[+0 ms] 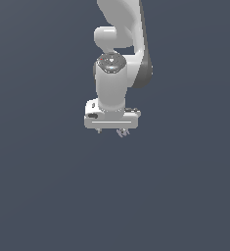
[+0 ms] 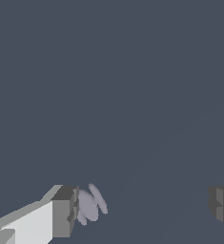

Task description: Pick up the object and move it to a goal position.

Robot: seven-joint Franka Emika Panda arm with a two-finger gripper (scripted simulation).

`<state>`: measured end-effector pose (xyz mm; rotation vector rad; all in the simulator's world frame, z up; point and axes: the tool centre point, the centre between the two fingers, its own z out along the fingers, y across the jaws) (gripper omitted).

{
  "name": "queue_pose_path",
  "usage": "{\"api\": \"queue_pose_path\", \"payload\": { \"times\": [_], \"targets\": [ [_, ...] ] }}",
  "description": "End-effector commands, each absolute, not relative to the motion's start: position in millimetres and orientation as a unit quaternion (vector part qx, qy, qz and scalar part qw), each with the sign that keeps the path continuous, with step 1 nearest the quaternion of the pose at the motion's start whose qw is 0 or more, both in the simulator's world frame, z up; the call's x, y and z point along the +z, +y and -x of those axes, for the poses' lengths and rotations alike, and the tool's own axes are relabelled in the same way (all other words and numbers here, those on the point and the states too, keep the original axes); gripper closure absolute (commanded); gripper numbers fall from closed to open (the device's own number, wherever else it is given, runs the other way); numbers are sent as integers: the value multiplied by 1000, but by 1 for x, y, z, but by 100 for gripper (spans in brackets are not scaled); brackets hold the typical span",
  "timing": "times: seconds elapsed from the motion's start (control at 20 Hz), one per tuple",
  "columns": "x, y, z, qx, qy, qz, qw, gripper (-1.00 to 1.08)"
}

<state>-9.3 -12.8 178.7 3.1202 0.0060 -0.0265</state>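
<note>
The object (image 2: 89,206) is a tiny pale lavender-grey lumpy thing with small prongs. In the wrist view it lies between the fingers, right against one grey finger pad (image 2: 65,209), far from the other pad (image 2: 222,204). My gripper (image 2: 142,209) is open wide and holds nothing. In the exterior view the white arm points straight down. The gripper (image 1: 110,131) shows only as short finger stubs under the hand, and the object (image 1: 122,132) peeks out below the hand on the exterior view's right side.
A plain dark blue-grey surface (image 1: 48,196) fills both views. No other object, container or edge shows. No goal marker is visible.
</note>
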Motion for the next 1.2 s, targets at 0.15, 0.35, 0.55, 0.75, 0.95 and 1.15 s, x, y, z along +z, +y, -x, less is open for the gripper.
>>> {"api": "queue_pose_path", "payload": {
  "times": [0.15,0.35,0.55,0.75,0.95,1.15],
  "targets": [
    [178,-18,9,-8,-2,-1000,12,-92],
    [175,-38,10,-7,-20,-1000,18,-92],
    [175,-48,10,-7,-29,-999,20,-92],
    [173,-44,11,-7,-23,-1000,20,-92],
    [164,-39,16,-7,-8,-1000,19,-92],
    [150,-28,26,-6,21,-1000,18,-92]
  ]
}}
